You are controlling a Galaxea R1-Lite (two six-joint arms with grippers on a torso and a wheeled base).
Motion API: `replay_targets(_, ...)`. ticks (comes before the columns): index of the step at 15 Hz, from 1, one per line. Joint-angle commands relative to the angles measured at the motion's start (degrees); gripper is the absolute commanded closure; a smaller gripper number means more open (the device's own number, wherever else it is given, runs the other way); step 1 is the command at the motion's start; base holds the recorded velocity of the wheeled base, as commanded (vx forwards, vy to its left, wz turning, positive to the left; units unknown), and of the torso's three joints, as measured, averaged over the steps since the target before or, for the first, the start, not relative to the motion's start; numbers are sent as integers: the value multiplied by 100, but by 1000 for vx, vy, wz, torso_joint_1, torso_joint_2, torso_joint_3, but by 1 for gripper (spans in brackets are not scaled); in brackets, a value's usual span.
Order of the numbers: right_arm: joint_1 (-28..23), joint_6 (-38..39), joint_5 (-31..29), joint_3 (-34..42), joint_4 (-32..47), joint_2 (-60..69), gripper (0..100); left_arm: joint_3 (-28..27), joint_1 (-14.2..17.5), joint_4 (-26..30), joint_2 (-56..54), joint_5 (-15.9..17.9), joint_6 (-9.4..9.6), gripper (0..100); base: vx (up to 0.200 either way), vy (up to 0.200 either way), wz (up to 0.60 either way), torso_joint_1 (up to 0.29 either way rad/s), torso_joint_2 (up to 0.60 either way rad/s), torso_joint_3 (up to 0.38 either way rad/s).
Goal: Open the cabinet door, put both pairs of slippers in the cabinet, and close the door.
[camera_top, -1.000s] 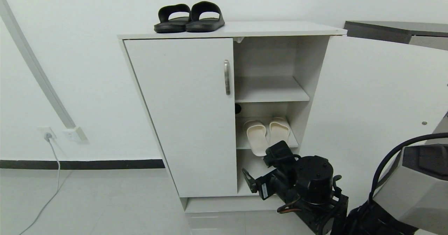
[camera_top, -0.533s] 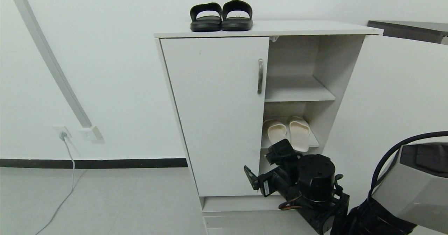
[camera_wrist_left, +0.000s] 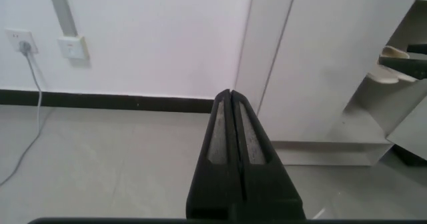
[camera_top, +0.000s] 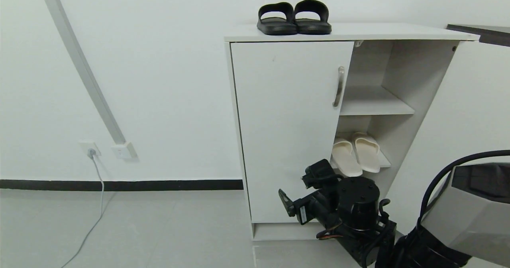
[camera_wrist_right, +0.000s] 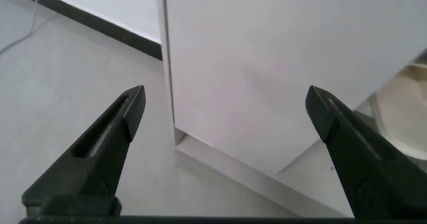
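Slippers of black rubber [camera_top: 294,17] sit paired atop the white wooden cabinet [camera_top: 398,31], high above the right claw [camera_wrist_right: 227,104], whose jaws gape wide before the foot of the shut door [camera_top: 291,120]. Cream slippers [camera_top: 356,153] lie on a shelf just beyond it. The left claw [camera_wrist_left: 231,99] is pressed closed, empty.

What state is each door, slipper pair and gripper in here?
left cabinet door: shut.
right cabinet door: swung open.
black slippers: side by side on the cabinet top, outside.
white slippers: on the second shelf down, inside the open side.
left gripper: shut, holding nothing.
right gripper: open, holding nothing.
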State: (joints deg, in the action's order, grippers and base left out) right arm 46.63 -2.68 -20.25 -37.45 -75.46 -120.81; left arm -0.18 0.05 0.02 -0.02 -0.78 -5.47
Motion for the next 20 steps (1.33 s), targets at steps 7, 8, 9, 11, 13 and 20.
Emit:
replay_targets(7, -137, -4, -58, 168, -215, -57, 0, 1, 4, -2, 2, -1, -6, 100, 0, 0, 0, 0, 0, 0)
replay_targets(8, -137, -48, -58, 150, -215, -57, 0, 1, 4, -2, 2, -1, -6, 100, 0, 0, 0, 0, 0, 0)
replay_targets(9, -137, -83, -58, 150, -215, -57, 0, 1, 4, -2, 11, -1, -6, 100, 0, 0, 0, 0, 0, 0)
replay_targets(11, -137, -127, -58, 133, -215, -101, 0, 1, 4, -2, 11, -1, -6, 100, 0, 0, 0, 0, 0, 0)
replay_targets(13, -137, -127, -58, 150, -215, -101, 0, 1, 4, -2, 2, -1, -6, 100, 0, 0, 0, 4, -87, -87)
replay_targets(20, -119, -127, -58, 159, -215, -101, 0, 1, 4, -2, 2, -1, -6, 100, 0, 0, 0, 54, -392, -343)
